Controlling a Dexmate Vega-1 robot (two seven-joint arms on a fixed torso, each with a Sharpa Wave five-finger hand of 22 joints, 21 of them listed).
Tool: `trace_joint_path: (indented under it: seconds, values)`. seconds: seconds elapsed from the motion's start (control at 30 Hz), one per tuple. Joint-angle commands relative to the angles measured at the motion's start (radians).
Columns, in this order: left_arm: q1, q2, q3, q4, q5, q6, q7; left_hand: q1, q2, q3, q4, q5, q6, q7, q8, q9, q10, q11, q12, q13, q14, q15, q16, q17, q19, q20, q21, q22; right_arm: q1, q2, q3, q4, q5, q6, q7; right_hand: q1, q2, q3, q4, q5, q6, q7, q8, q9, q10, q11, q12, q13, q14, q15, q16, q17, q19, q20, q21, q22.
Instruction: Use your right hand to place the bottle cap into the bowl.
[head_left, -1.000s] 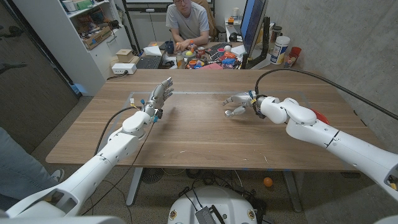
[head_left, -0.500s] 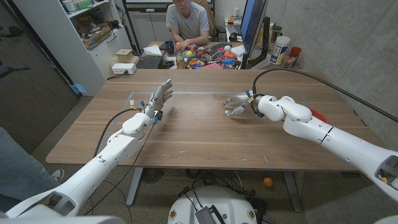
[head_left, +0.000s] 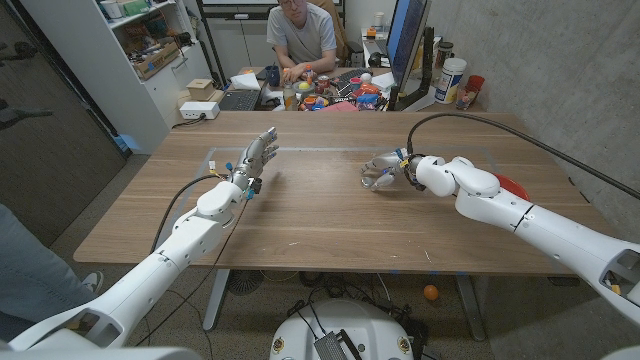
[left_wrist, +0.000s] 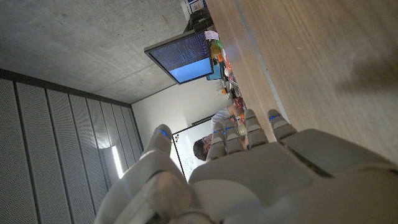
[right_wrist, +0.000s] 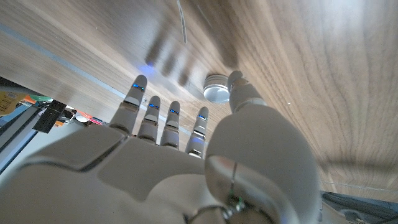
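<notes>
A small silvery bottle cap (right_wrist: 216, 92) lies on the wooden table in the right wrist view, right beside the thumb tip of my right hand (right_wrist: 180, 143); I cannot tell whether they touch. That hand's other fingers are spread above the wood, holding nothing. In the head view my right hand (head_left: 383, 170) hangs low over the table right of centre, fingers pointing mostly left and slightly down. A red bowl (head_left: 513, 185) peeks out behind my right forearm near the table's right edge. My left hand (head_left: 258, 154) stands open at left of centre, fingers stretched away from me.
A person (head_left: 300, 35) sits behind the table at a cluttered desk with toys (head_left: 335, 95), a monitor (head_left: 405, 40) and a white canister (head_left: 452, 80). A pale tape line (head_left: 310, 150) runs across the far part of the tabletop.
My right hand has tipped its fingers down toward the table and drawn in slightly. The left arm has stayed still.
</notes>
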Motion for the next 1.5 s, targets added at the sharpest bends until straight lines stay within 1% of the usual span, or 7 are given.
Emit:
trace_joint_path:
  seconds: [0.03, 0.23, 0.63, 0.87, 1.03, 1.27, 1.5]
  values:
    - [-0.009, -0.004, 0.008, 0.009, 0.003, 0.006, -0.002, 0.0, 0.008, 0.008, -0.003, -0.005, 0.01, -0.002, 0.007, 0.002, 0.002, -0.008, 0.006, 0.002, -0.004, -0.002, 0.0, 0.002, -0.002, 0.006, 0.005, 0.003, 0.002, 0.013, -0.006, 0.03, 0.015, -0.003, -0.024, -0.001, -0.004, 0.002, 0.009, 0.008, 0.04, -0.003, 0.016, 0.004, 0.012, -0.001, -0.001, 0.001, 0.006, -0.011, 0.007, 0.002, 0.015, 0.0, 0.007, 0.002]
    - [-0.01, -0.003, 0.008, 0.008, 0.003, 0.012, 0.0, -0.001, 0.008, 0.008, -0.003, -0.005, 0.011, -0.002, 0.006, 0.002, 0.002, -0.009, 0.006, 0.002, -0.005, -0.005, -0.001, 0.003, -0.003, 0.005, 0.005, 0.003, -0.001, 0.022, -0.01, 0.05, 0.029, -0.001, -0.043, 0.002, -0.001, 0.003, 0.008, 0.009, 0.071, -0.001, 0.025, 0.005, 0.022, -0.001, 0.001, 0.001, 0.015, -0.015, 0.008, 0.001, 0.024, -0.001, 0.007, 0.002]
    - [-0.014, -0.004, 0.014, 0.008, 0.007, 0.021, 0.001, -0.002, 0.007, 0.008, -0.004, -0.005, 0.011, -0.003, 0.006, 0.002, 0.0, -0.008, 0.005, 0.002, -0.008, -0.007, -0.003, 0.003, -0.005, 0.004, 0.005, 0.004, -0.013, 0.042, -0.018, 0.083, 0.055, -0.001, -0.102, 0.022, 0.012, 0.006, 0.006, 0.011, 0.205, 0.003, 0.067, 0.018, 0.057, -0.01, 0.007, -0.001, 0.049, -0.032, 0.012, -0.001, 0.063, -0.001, 0.011, 0.002]
    - [-0.016, -0.006, 0.02, 0.01, 0.008, 0.026, -0.002, -0.002, 0.007, 0.008, -0.004, -0.005, 0.011, -0.003, 0.006, 0.002, 0.002, -0.007, 0.006, 0.002, -0.009, -0.009, -0.003, 0.003, -0.006, 0.005, 0.005, 0.004, -0.014, 0.044, -0.024, 0.093, 0.06, 0.014, -0.131, 0.05, 0.029, 0.006, 0.002, 0.014, 0.333, -0.013, 0.115, 0.038, 0.095, -0.02, 0.012, -0.003, 0.08, -0.047, 0.014, -0.002, 0.103, -0.002, 0.014, 0.002]
    - [-0.018, -0.006, 0.024, 0.01, 0.009, 0.031, -0.003, -0.003, 0.007, 0.008, -0.004, -0.005, 0.011, -0.002, 0.006, 0.002, 0.002, -0.008, 0.006, 0.002, -0.01, -0.011, -0.004, 0.003, -0.007, 0.005, 0.005, 0.004, -0.01, 0.045, -0.026, 0.099, 0.062, 0.025, -0.145, 0.076, 0.044, 0.007, 0.001, 0.014, 0.405, -0.005, 0.148, 0.055, 0.123, -0.028, 0.014, -0.004, 0.103, -0.057, 0.019, 0.0, 0.127, -0.002, 0.014, 0.002]
    - [-0.019, -0.006, 0.026, 0.01, 0.011, 0.033, -0.003, -0.003, 0.007, 0.008, -0.005, -0.005, 0.012, -0.001, 0.006, 0.002, 0.002, -0.005, 0.005, 0.002, -0.01, -0.013, -0.004, 0.003, -0.007, 0.005, 0.005, 0.004, -0.01, 0.041, -0.02, 0.092, 0.071, 0.032, -0.158, 0.098, 0.054, 0.006, -0.001, 0.012, 0.447, -0.003, 0.172, 0.07, 0.144, -0.042, 0.015, -0.005, 0.121, -0.069, 0.024, 0.001, 0.145, -0.002, 0.014, 0.002]
    - [-0.024, -0.009, 0.029, 0.017, 0.013, 0.029, -0.009, -0.004, 0.007, 0.008, -0.005, -0.005, 0.012, -0.002, 0.006, 0.002, 0.001, -0.004, 0.005, 0.002, -0.011, -0.015, -0.004, 0.003, -0.008, 0.006, 0.005, 0.004, -0.015, 0.011, -0.007, 0.042, 0.046, 0.023, -0.156, 0.104, 0.055, 0.003, -0.001, 0.011, 0.444, -0.001, 0.173, 0.076, 0.145, -0.036, 0.012, -0.005, 0.124, -0.072, 0.024, 0.002, 0.151, -0.002, 0.014, 0.002]
